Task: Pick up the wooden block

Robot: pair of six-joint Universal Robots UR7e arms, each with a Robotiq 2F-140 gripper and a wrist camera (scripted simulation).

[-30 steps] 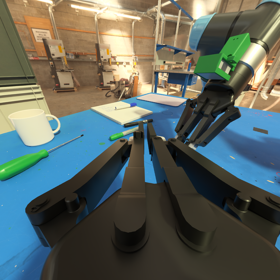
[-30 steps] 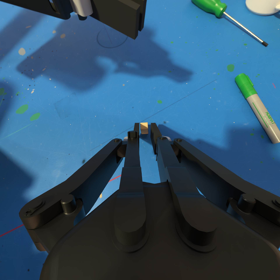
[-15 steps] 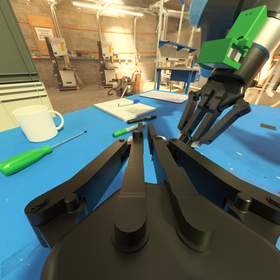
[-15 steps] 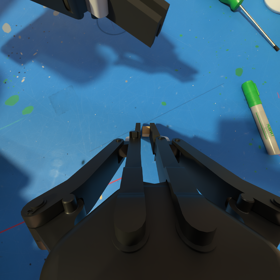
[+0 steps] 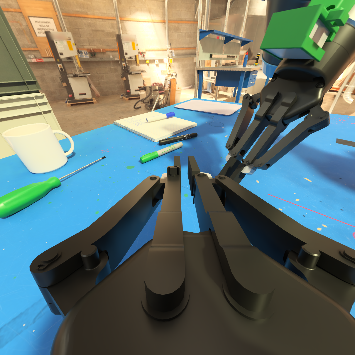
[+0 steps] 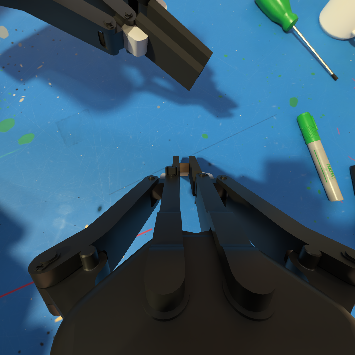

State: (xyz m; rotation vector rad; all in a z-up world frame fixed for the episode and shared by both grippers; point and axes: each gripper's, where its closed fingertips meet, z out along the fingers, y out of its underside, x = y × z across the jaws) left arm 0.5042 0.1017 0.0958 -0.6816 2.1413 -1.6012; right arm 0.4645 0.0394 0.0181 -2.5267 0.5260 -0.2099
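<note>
Clamped between the two fingers of the right gripper (image 6: 184, 163), the wooden block (image 6: 184, 169) is a small tan piece held at the fingertips above the blue table (image 6: 115, 144). Left gripper (image 5: 184, 163): fingers drawn close with a narrow gap, nothing between them, hovering over the table; in the right wrist view it shows at top left (image 6: 192, 75). Green marker (image 5: 160, 152): lying just beyond the left fingertips. Black marker (image 5: 177, 138): just behind the green one. Green-handled screwdriver (image 5: 28, 194): lying to the left. White mug (image 5: 36, 148): upright, beside the screwdriver. Spiral notebook (image 5: 163, 128): farther back, a blue-capped pen (image 5: 160, 117) resting on it. White mat (image 5: 209, 106): near the far edge.
</note>
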